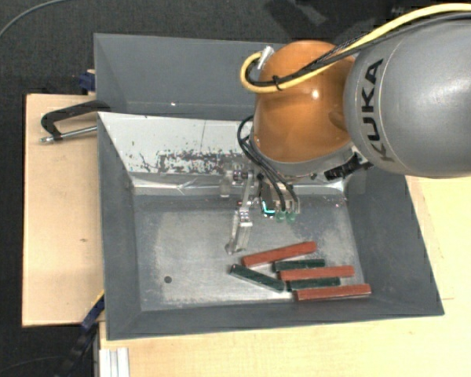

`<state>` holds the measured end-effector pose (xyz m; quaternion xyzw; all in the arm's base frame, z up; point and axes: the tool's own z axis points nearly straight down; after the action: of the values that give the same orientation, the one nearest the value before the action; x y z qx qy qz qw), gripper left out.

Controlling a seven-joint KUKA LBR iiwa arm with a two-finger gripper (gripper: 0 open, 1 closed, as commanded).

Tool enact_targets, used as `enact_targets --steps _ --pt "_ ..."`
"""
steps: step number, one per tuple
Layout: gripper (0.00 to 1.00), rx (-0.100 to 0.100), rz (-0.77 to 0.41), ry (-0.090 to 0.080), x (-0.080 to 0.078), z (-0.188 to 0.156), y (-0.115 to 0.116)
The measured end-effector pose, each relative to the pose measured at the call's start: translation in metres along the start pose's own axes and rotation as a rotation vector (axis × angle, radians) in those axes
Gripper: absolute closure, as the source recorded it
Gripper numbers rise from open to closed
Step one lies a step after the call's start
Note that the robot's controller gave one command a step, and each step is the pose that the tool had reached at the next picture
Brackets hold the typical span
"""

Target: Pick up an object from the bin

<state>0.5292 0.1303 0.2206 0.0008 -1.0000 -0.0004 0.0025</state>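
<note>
My gripper [236, 242] hangs below the arm's orange cover, over the middle of the bin floor. Its metal tip reaches down just left of a row of flat bars. Closest to it is a red bar [279, 254] that lies slanted, its left end a little right of and below the tip. A dark green bar [257, 277] lies below that one, angled toward the bin's front. Nothing shows in the gripper's grasp.
More red and dark green bars [322, 281] lie side by side toward the front right corner. The bin's sloped walls rise on all sides. The arm and its cover hide the back right of the floor.
</note>
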Motion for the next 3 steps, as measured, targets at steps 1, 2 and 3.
enact_targets --steps 1,2,3 --pt "0.0 0.003 0.072 0.004 0.027 0.1 -0.068" --pt "0.0 0.002 0.154 0.001 0.032 0.153 -0.12" --pt "1.0 -0.001 0.149 -0.003 0.031 0.15 -0.117"
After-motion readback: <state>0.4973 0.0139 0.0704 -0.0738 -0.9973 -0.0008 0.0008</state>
